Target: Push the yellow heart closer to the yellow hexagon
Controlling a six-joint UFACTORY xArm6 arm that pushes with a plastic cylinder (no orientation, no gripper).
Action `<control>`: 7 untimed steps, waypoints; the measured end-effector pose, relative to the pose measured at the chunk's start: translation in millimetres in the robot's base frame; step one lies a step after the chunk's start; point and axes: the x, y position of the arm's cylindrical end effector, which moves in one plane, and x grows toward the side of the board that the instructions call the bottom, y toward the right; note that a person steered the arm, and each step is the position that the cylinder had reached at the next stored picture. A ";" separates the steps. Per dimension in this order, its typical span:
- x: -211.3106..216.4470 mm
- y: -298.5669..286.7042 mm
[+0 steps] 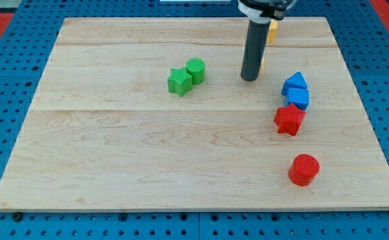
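My tip (249, 78) touching yellow sliver (263, 65), shape unclear, on view's right; second yellow block (272, 30) toward view's top behind rod. No fingers; bare rod.

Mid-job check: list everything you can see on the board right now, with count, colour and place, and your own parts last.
green star: 1, green, top centre-left, touching the green cylinder
green cylinder: 1, green, just right of the star
blue blocks: 2, blue, right side, stacked close along the view
red star: 1, red, right below the blue pair
red cylinder: 1, red, lower right
yellow blocks: yellow bits, top, mostly hidden behind the rod; shapes unclear
board: 1, pale wood
my tip: dark rod, top centre-right, left of the blue blocks
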 end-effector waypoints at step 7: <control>-60.9 17.9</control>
